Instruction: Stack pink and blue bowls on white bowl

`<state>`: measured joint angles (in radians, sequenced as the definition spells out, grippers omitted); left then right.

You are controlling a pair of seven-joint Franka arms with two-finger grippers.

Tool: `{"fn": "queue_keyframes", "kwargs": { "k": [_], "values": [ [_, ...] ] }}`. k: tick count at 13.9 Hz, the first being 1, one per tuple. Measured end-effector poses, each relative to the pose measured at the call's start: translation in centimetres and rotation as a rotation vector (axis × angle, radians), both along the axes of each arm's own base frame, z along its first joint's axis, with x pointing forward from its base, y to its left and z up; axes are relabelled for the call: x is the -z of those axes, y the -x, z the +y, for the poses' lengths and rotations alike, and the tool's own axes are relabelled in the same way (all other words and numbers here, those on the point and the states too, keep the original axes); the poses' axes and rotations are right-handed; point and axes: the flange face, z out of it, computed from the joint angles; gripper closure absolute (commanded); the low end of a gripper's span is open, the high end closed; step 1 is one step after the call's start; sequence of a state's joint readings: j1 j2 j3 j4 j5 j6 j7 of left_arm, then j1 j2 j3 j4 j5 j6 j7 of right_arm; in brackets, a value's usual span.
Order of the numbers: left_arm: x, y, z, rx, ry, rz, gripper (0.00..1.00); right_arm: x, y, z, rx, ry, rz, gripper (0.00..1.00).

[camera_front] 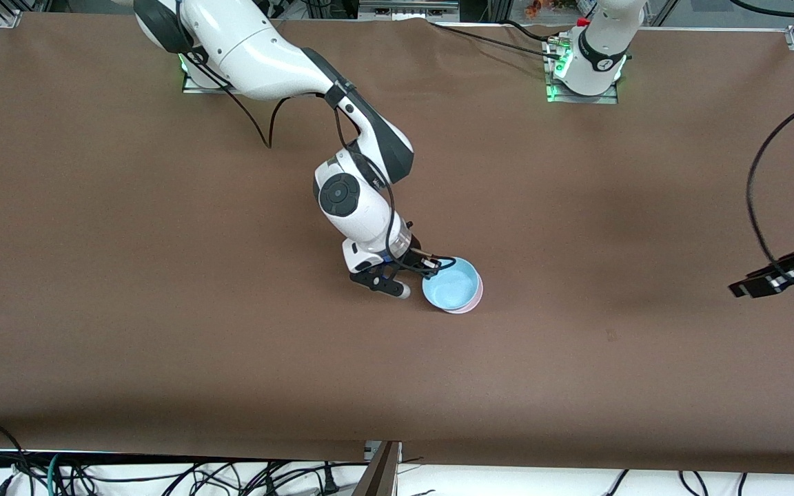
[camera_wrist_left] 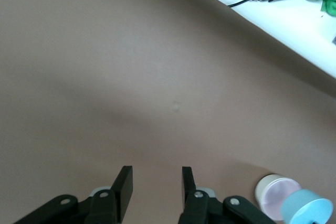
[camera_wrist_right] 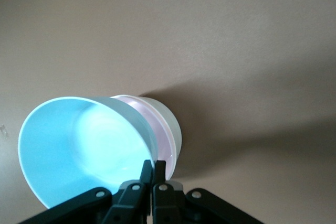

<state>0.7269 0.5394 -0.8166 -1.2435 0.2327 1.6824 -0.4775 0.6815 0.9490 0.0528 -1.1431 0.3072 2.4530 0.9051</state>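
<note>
Right hand pinches the blue bowl rim, tilted over the pink bowl nested in the white bowl. Left hand waits open at its table end.

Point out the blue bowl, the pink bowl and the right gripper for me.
blue bowl (camera_front: 449, 286), front view, inner floor.
pink bowl (camera_front: 477, 297), front view, outer wall showing under the blue rim.
right gripper (camera_wrist_right: 153, 170), right wrist view, fingertips clamped on the blue rim.

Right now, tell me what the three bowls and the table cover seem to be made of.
Blue bowl, pinched at its rim by the right gripper: probably thin plastic, smooth, with a soft sheen inside. Pink bowl and white bowl under it: likely the same plain plastic, though only edges show. Table cover: matte brown, no glare, perhaps paper or felt. The left gripper waits open toward the left arm's end.
</note>
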Motion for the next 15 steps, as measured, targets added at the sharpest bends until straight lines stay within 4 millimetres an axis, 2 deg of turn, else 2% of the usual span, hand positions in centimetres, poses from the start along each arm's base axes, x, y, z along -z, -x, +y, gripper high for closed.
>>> {"fn": "queue_keyframes", "kwargs": {
  "k": [2,3,7,12,14,15],
  "values": [
    [-0.1,0.7,2.0,0.056,-0.012,-0.001,0.53,0.0,0.1,0.3,-0.003,-0.003,-0.003,1.00],
    [0.0,1.0,2.1,0.070,-0.018,0.004,0.51,0.0,0.2,0.4,-0.006,-0.002,-0.002,1.00],
    [0.3,1.7,0.5,0.102,-0.036,0.023,0.49,0.9,0.6,0.8,-0.011,0.004,0.005,1.00],
    [-1.7,2.2,0.1,0.098,-0.063,-0.004,0.42,1.4,0.5,0.8,-0.011,0.006,0.007,1.00],
    [-2.6,2.3,0.0,0.096,-0.074,-0.025,0.37,1.5,0.5,0.8,-0.010,0.006,0.008,1.00],
    [-2.7,2.3,0.0,0.094,-0.075,-0.033,0.26,1.5,0.5,0.8,-0.010,0.006,0.007,1.00]
  ]
}}
